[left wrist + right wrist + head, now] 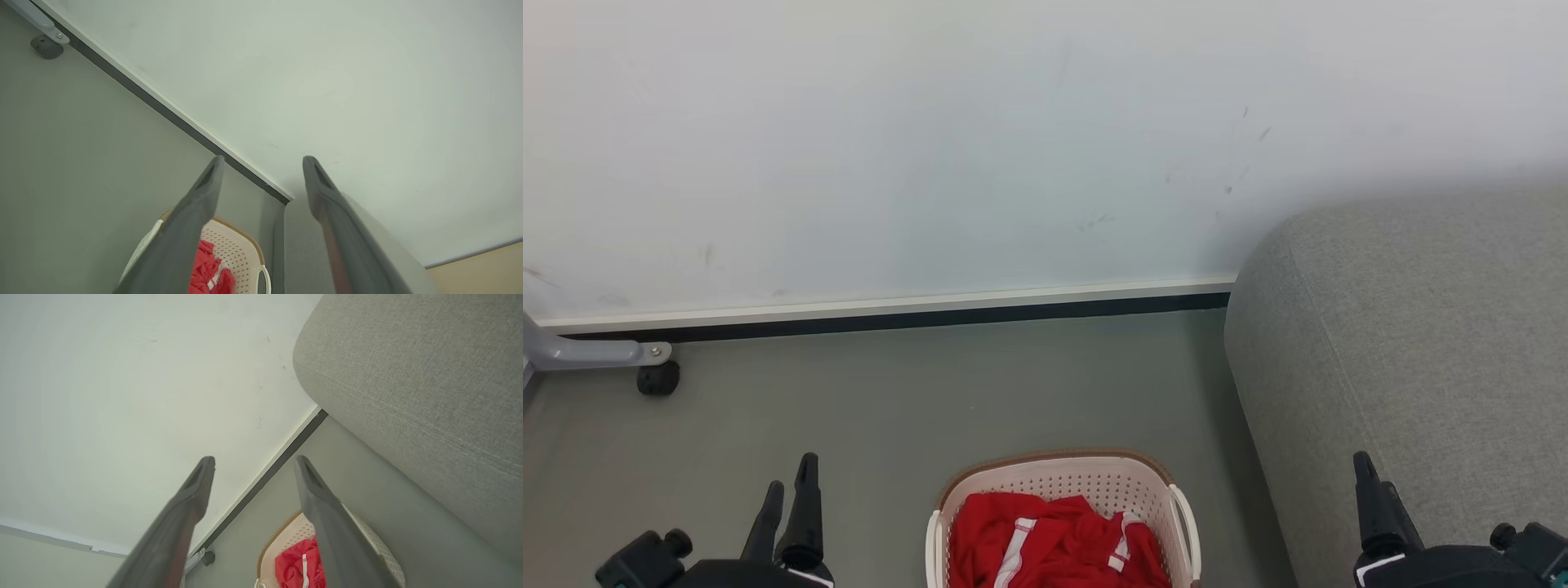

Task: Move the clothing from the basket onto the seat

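Observation:
The cream perforated basket with a brown rim stands on the floor at the bottom centre of the head view. Red clothing with white stripes lies crumpled inside it. The grey fabric seat rises just to the basket's right. My left gripper hovers left of the basket, open and empty. My right gripper is open in front of the seat's side. In the left wrist view the left gripper spreads above the basket, clothing and seat. The right gripper frames the basket, clothing and seat.
A pale wall with a white and black baseboard runs behind the grey floor. At the far left, a grey metal leg ends in a black caster. Open floor lies between the basket and the wall.

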